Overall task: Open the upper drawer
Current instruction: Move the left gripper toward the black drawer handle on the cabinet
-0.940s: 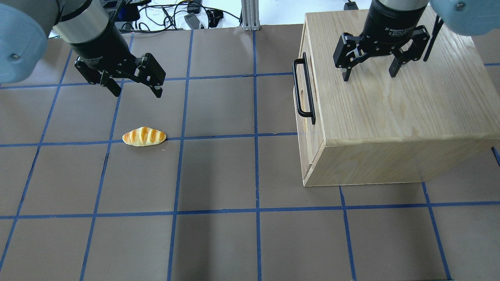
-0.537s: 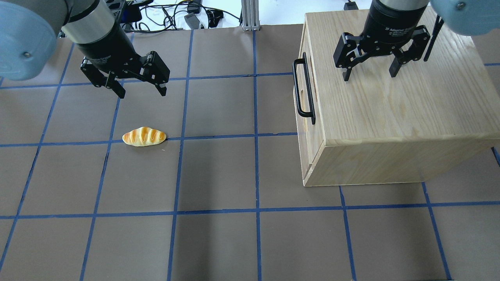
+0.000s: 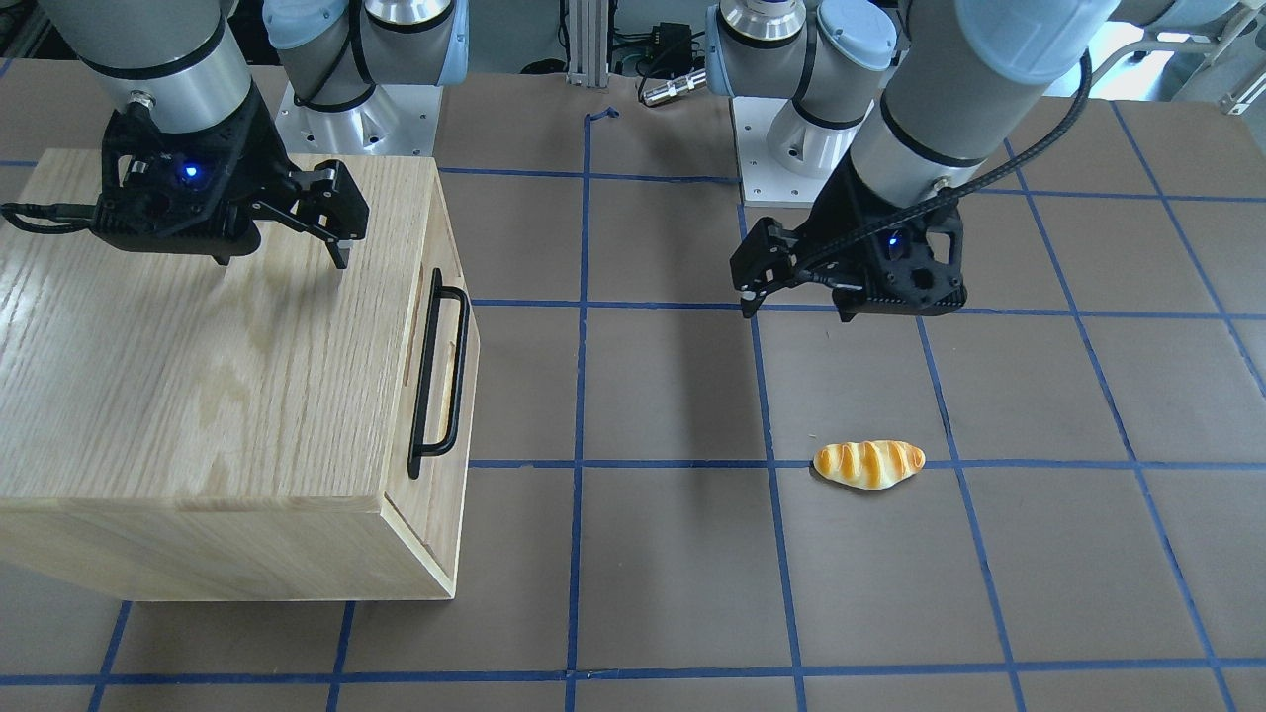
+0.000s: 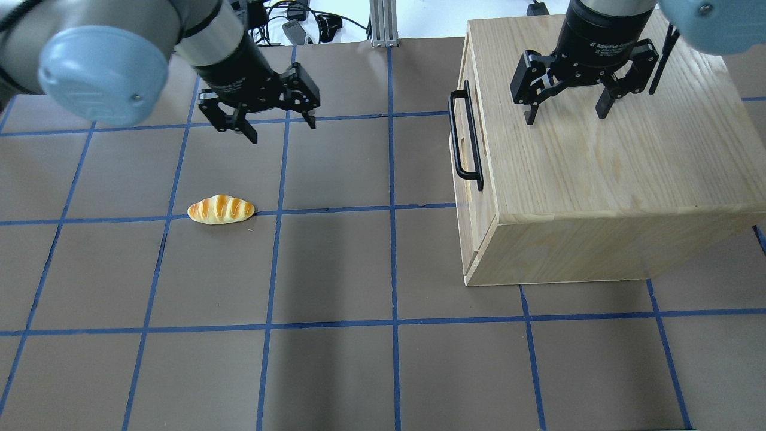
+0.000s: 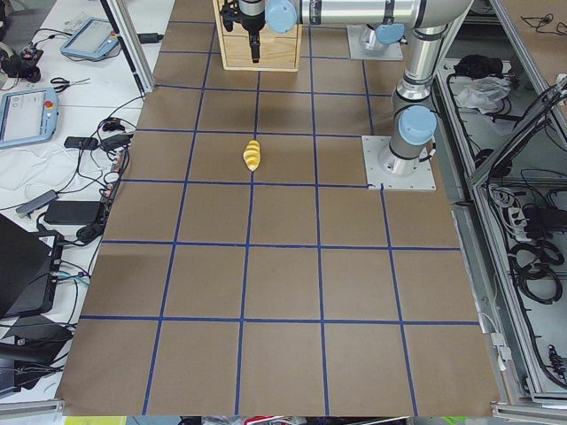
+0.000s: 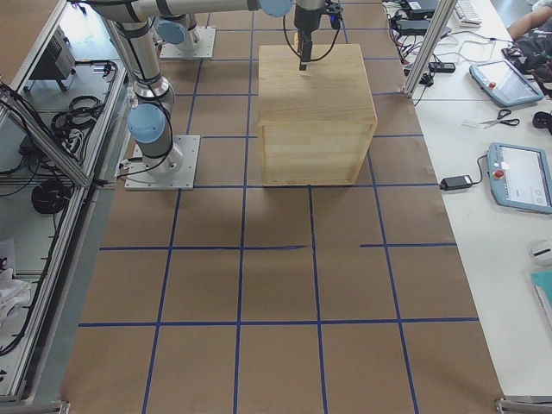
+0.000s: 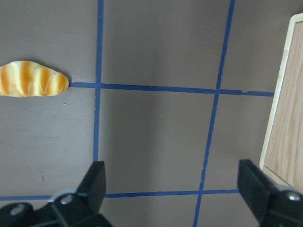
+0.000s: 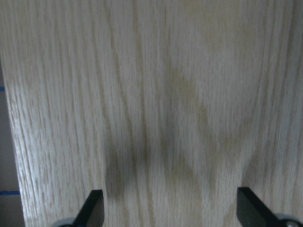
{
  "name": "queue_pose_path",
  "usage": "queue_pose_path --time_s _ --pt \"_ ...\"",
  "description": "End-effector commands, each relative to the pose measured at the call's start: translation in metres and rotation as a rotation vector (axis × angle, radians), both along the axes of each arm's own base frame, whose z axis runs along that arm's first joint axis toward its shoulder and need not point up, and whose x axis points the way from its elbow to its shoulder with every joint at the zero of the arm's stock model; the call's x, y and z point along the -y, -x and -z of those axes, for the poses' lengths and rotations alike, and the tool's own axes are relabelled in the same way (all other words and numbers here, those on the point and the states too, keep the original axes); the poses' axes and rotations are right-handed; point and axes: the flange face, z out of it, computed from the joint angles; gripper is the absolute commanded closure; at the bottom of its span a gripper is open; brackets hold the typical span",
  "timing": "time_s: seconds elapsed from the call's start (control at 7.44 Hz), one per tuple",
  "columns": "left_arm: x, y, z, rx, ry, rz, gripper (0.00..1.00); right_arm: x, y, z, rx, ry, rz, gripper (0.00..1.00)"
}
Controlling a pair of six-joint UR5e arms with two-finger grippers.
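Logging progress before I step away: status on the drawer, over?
Left claw open, empty, short of the cabinet. Right claw open, above the cabinet top. Drawer shut, untouched. Nothing blocking its front; roll well aside.

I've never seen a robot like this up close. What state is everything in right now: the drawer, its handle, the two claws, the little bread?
upper drawer: closed, flush with the cabinet front.
handle: free, nothing gripping it.
left gripper: open, empty, above the table.
right gripper: open, empty, above the cabinet top.
bread roll: lying flat on the table, not held.
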Motion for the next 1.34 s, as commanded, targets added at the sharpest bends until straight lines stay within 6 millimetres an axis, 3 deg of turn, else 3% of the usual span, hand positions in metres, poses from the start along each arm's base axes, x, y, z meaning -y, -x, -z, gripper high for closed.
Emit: queue_pose_path --time_s 0.0,0.27,0.81,1.21 --pt "0.005 0.057 0.013 -0.211 -0.024 -0.090 0.00 0.000 0.000 0.000 0.000 0.000 0.000 0.00" --pt "0.004 0.091 0.030 -0.287 -0.048 -0.062 0.00 0.000 0.000 0.000 0.000 0.000 0.000 0.00" --pt "-0.012 0.144 0.056 -0.248 -0.017 0.006 0.00 0.000 0.000 0.000 0.000 0.000 -0.002 0.00" --pt "-0.009 0.146 0.067 -0.223 0.000 0.067 0.00 0.000 0.000 0.001 0.000 -0.001 0.000 0.00"
